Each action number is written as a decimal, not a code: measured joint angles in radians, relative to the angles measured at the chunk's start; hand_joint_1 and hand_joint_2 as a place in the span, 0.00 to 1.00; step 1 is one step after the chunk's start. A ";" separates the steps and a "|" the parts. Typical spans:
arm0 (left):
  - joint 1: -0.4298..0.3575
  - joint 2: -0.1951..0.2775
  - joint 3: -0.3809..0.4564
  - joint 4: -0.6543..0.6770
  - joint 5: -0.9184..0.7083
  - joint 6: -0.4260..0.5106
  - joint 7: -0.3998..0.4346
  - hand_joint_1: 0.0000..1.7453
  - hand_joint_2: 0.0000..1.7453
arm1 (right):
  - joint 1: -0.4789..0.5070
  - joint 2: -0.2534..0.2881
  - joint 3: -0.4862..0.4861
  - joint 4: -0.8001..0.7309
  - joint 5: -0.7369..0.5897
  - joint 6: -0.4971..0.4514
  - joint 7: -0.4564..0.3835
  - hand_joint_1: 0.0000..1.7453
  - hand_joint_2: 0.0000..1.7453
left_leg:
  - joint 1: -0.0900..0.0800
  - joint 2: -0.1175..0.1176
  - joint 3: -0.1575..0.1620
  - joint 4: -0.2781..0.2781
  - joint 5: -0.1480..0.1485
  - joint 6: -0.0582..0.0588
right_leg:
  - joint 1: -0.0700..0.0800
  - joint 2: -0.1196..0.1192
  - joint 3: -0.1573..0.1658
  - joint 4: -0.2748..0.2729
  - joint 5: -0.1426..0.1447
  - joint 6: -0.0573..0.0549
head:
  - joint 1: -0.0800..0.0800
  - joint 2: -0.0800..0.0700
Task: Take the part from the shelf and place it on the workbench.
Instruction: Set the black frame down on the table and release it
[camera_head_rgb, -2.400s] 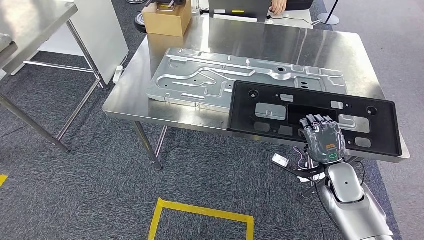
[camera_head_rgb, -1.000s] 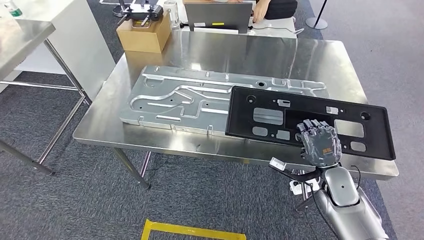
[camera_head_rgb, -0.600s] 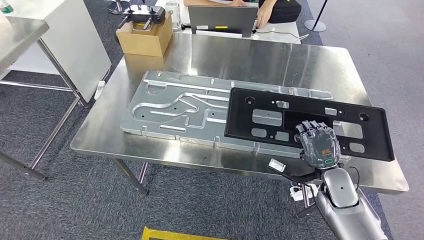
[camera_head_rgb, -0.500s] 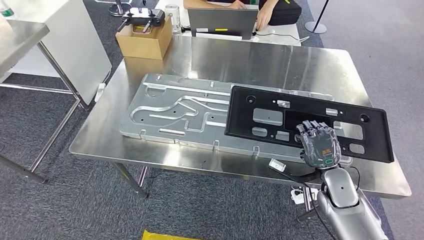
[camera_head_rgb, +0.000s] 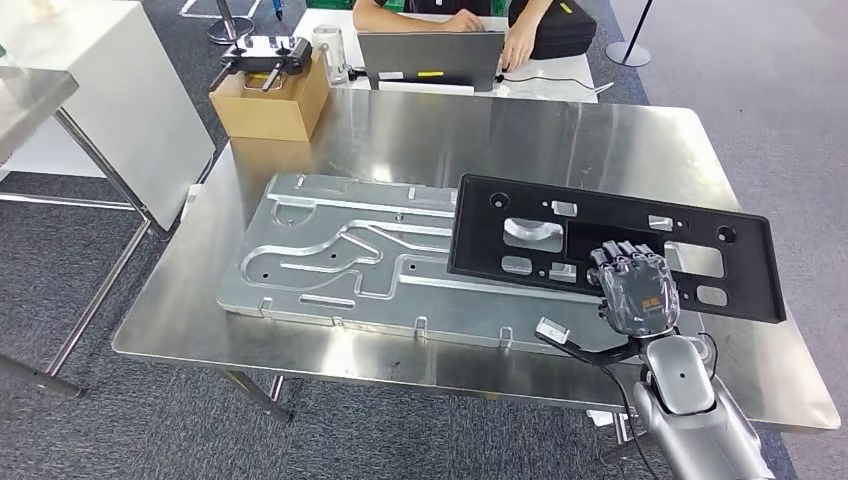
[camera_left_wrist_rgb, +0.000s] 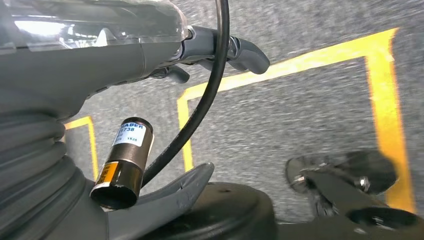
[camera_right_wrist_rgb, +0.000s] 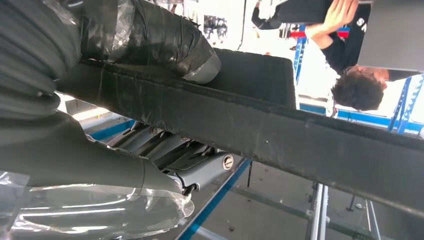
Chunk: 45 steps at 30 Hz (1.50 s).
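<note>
The part is a long black plastic panel (camera_head_rgb: 600, 212) with several cut-outs. My right hand (camera_head_rgb: 637, 288) grips its near edge, fingers on top, and holds it over the right half of the steel workbench (camera_head_rgb: 560, 130). The panel's left end overlaps a large stamped metal plate (camera_head_rgb: 340, 260); whether it touches the plate I cannot tell. In the right wrist view the panel's edge (camera_right_wrist_rgb: 280, 135) runs across, with my thumb (camera_right_wrist_rgb: 150, 35) pressed on one face. My left hand (camera_left_wrist_rgb: 150, 55) hangs over the carpet with nothing in it, its fingers apart.
A cardboard box (camera_head_rgb: 268, 100) with a controller on it stands at the bench's far left corner. Behind it is a laptop (camera_head_rgb: 430, 60), where a person (camera_head_rgb: 440, 12) sits. A white cabinet (camera_head_rgb: 120, 90) stands to the left. Yellow floor tape (camera_left_wrist_rgb: 385, 90) lies below.
The whole picture has shifted: the camera has come closer to the workbench. The panel stays in my right hand and now reaches farther over the bench top.
</note>
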 joint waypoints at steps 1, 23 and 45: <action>0.000 0.000 0.000 0.000 0.000 0.000 0.000 0.00 1.00 | 0.000 0.001 0.000 0.000 0.000 0.000 0.000 0.99 1.00 | -0.002 0.000 0.008 -0.027 0.026 0.006 | 0.001 0.001 0.006 0.000 -0.011 0.008 | 0.000 0.000; -0.009 -0.002 0.001 0.000 -0.031 0.013 -0.059 0.00 1.00 | 0.041 -0.002 -0.014 -0.014 -0.002 -0.002 0.003 0.74 0.75 | -0.011 -0.007 0.160 -0.055 -0.093 0.042 | 0.010 0.007 -0.186 0.034 0.130 0.016 | 0.003 0.000; -0.011 0.000 0.001 0.000 -0.033 0.005 -0.079 0.00 0.00 | 0.052 -0.001 -0.041 -0.031 -0.002 0.001 -0.003 0.00 0.00 | -0.010 -0.005 0.176 -0.069 -0.100 0.024 | 0.009 0.007 -0.173 0.034 0.117 0.003 | 0.002 0.000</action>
